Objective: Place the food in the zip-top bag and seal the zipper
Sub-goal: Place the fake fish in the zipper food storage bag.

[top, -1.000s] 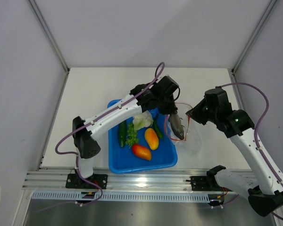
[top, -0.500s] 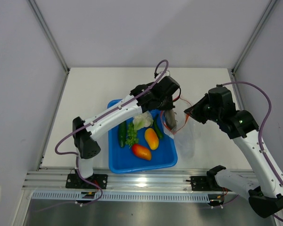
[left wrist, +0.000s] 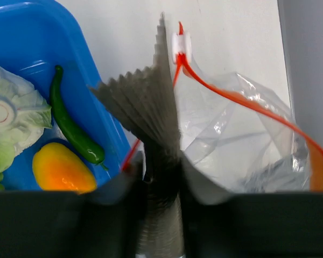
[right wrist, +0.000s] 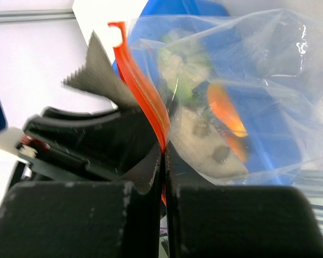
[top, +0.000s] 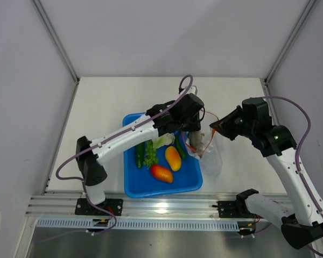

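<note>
Releasing ribbed fish (left wrist: 151, 107), pinching thin zipper (right wrist: 144, 97), crinkly bag (left wrist: 231, 145)

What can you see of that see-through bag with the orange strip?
The zip-top bag is a small pouch of thin, clear, crinkled plastic. An orange-red zipper runs along its mouth, with a small white slider at one end. The mouth is open and held up just right of the blue tray. The right end effector pinches the zipper; the grey fish, being released by the left end effector, sits at the opening.
</note>
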